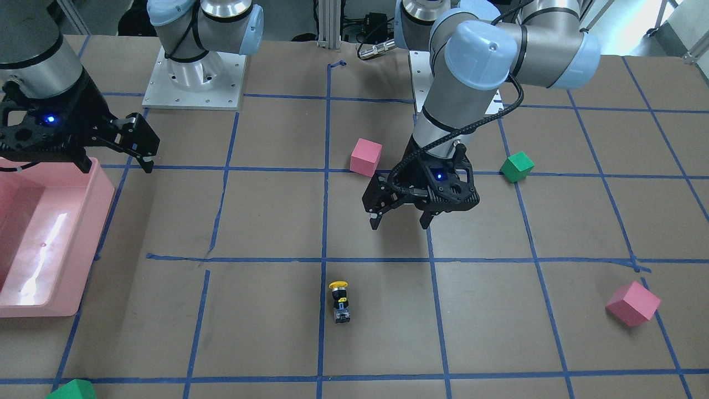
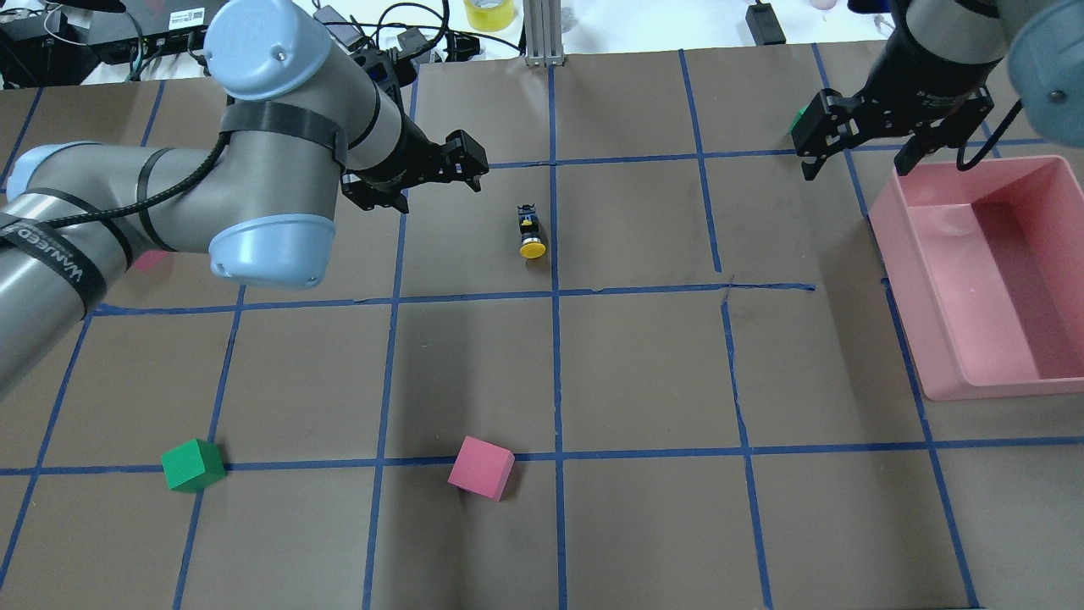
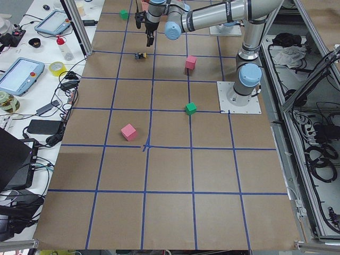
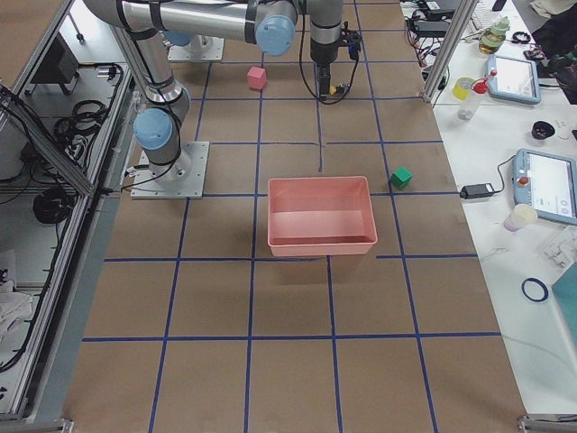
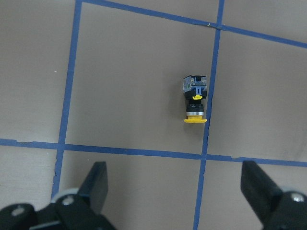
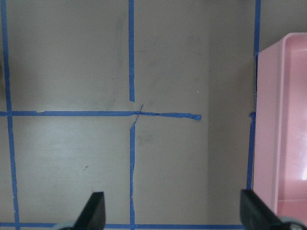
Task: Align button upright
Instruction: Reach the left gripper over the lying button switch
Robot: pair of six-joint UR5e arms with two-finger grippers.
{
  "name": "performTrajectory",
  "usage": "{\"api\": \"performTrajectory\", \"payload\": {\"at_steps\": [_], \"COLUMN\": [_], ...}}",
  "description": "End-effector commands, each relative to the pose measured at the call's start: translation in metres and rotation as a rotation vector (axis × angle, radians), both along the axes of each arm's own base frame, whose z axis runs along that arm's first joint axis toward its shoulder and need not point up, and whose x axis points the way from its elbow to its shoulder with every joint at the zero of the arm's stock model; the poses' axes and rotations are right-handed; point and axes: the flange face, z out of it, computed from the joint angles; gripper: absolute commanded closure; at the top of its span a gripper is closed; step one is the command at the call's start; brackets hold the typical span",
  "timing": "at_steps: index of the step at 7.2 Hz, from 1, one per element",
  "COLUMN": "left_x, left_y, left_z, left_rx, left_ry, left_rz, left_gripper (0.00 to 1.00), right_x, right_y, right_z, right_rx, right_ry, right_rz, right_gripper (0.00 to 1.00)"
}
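The button lies on its side on the brown table, next to a blue tape line, with its yellow cap toward the robot and its grey base away. It also shows in the overhead view and in the left wrist view. My left gripper is open and empty, above the table between the robot and the button, apart from it. My right gripper is open and empty, far off at the pink bin's edge, and its wrist view shows only the table and the bin.
A pink bin stands on my right side. A pink cube and a green cube sit near the left arm. Another pink cube and another green cube lie toward the far edge.
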Motion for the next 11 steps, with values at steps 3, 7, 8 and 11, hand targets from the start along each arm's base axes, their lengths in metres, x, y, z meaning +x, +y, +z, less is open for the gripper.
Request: {"api": "performTrajectory", "payload": {"at_steps": [3, 7, 8, 11], "left_x": [-0.059, -0.104, -0.112, -0.118], "left_y": [-0.044, -0.041, -0.038, -0.028], "left_z": [-0.071, -0.123, -0.135, -0.159], "left_rx": [-0.013, -0.101, -0.127, -0.153], "left_ry": [-0.03, -0.105, -0.18, -0.193], "left_rz": [-0.007, -0.054, -0.038, -0.031], "left_gripper": [0.0, 0.03, 0.1, 0.1], "right_x": [0.042, 0.045, 0.045, 0.044], "right_y": [0.024, 0.036, 0.036, 0.036], "right_z": [0.011, 0.026, 0.024, 0.018], "right_rx": [0.033, 0.017, 0.02, 0.042], "right_ry": [0.01, 0.066, 0.07, 0.062], "right_rz": [0.092, 0.109, 0.11, 0.108], "right_gripper": [0.0, 0.0, 0.0, 0.0]}}
